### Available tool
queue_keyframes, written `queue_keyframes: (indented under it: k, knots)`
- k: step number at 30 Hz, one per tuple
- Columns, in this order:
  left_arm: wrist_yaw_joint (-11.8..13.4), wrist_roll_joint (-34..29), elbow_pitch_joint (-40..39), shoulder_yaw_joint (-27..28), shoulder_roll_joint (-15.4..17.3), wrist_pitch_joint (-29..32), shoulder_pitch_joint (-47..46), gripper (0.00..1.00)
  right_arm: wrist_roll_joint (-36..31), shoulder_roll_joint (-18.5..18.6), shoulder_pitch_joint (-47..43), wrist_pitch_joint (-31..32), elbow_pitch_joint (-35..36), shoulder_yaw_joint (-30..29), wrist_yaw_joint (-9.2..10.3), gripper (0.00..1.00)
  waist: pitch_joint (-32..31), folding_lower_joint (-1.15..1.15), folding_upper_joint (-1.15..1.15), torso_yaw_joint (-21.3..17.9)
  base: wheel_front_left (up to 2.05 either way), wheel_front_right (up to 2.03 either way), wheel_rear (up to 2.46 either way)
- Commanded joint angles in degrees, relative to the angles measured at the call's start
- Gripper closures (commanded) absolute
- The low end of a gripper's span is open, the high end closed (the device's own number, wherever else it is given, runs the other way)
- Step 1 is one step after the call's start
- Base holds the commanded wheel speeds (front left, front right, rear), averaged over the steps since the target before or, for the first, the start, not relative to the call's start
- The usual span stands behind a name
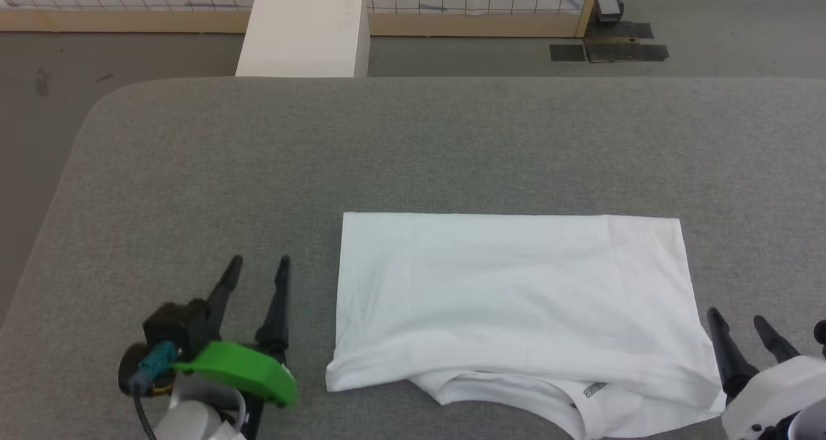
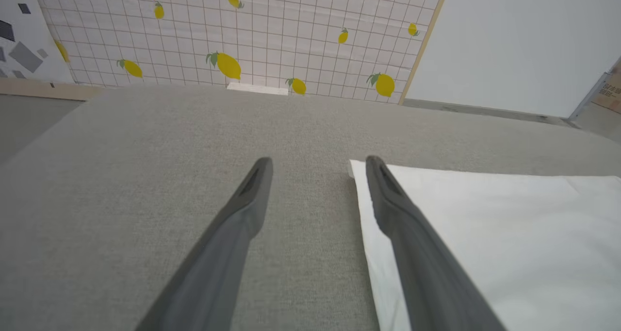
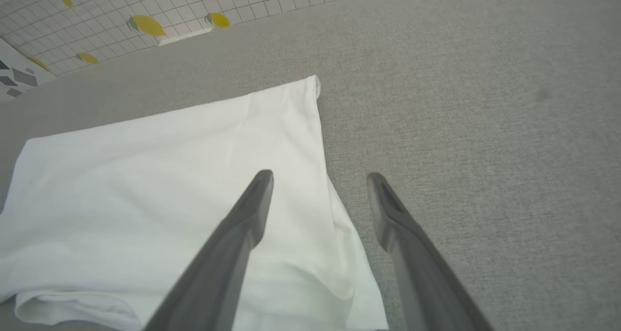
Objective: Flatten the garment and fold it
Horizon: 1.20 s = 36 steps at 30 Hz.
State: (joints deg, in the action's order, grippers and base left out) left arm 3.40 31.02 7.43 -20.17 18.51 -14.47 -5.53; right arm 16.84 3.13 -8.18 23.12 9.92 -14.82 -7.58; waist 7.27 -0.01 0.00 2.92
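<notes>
Grey fabric table point(image 1: 413, 150), lemon-print wall point(image 2: 271, 35) behind. I see small grey label point(image 1: 595, 389) on garment point(image 1: 516, 298), unreadable. Folded garment lies between left gripper point(image 1: 259, 260) and right gripper point(image 1: 736, 317); both wide open, empty.

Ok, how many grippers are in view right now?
2: the left gripper open, just left of the garment; the right gripper open at its right edge. Neither holds it.
</notes>
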Motion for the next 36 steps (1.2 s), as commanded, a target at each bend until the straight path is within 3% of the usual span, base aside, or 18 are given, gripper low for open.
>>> queue_keyframes:
  k: [1,10,20,28,29,30,31,32,33,36]
  knots:
    - [0.6,-2.0,-0.7,1.6,-1.0,-0.5,-2.0,0.0,0.9,-0.2,1.7,-1.3,-1.2,-0.2,0.09,0.0,-0.4,0.01,0.0,0.3,0.0,0.0,0.0]
    - [0.4,-12.8,-2.3,10.7,-6.2,-0.5,-5.2,0.0,3.7,-0.2,9.0,-2.6,-12.6,-1.8,0.09,0.0,-0.4,0.01,0.0,-0.1,0.0,0.0,0.0]
    - [-2.9,-16.2,0.8,15.7,-10.9,-0.5,-5.5,0.0,5.9,-0.2,16.2,5.9,-26.0,-0.7,0.09,0.0,0.0,0.01,0.0,-0.4,0.0,0.0,0.0]
    - [-5.4,-17.7,2.9,17.6,-12.6,-0.5,-5.6,0.0,4.4,-0.2,17.4,14.5,-31.9,-1.1,0.09,0.0,-0.3,0.01,0.0,0.1,0.0,0.0,0.0]
    - [-6.0,-18.1,3.3,18.3,-12.9,-0.5,-5.5,0.0,5.3,-0.2,17.5,16.7,-32.8,-0.8,0.09,0.18,-0.4,0.01,0.0,0.2,0.0,0.0,0.0]
    - [-6.2,-18.2,3.4,18.6,-13.1,-0.5,-5.5,0.0,5.8,-0.2,17.5,17.3,-33.0,-0.5,0.09,0.53,-0.4,0.01,0.0,0.2,0.0,0.0,0.0]
    - [-6.4,-18.3,3.5,18.7,-13.2,-0.5,-5.4,0.0,6.1,-0.2,17.5,17.6,-33.0,-0.3,0.09,0.6,-0.4,0.01,0.0,0.1,0.0,0.0,0.0]
    - [-6.6,-18.4,3.6,18.9,-13.2,-0.5,-5.4,0.0,6.3,-0.2,17.5,17.8,-32.9,0.0,0.09,0.76,-0.4,0.01,0.0,0.1,0.0,0.0,0.0]
    - [-6.8,-18.5,3.7,19.1,-13.3,-0.5,-5.4,0.0,6.7,-0.2,17.6,17.8,-32.9,0.2,0.09,1.0,-0.4,0.01,0.0,0.0,0.0,0.0,0.0]
    - [-7.2,-18.9,3.9,19.4,-13.6,-0.5,-5.4,0.0,8.4,-0.2,17.7,17.0,-32.6,1.0,0.09,1.0,-0.2,0.01,0.0,-0.1,0.0,0.0,0.0]
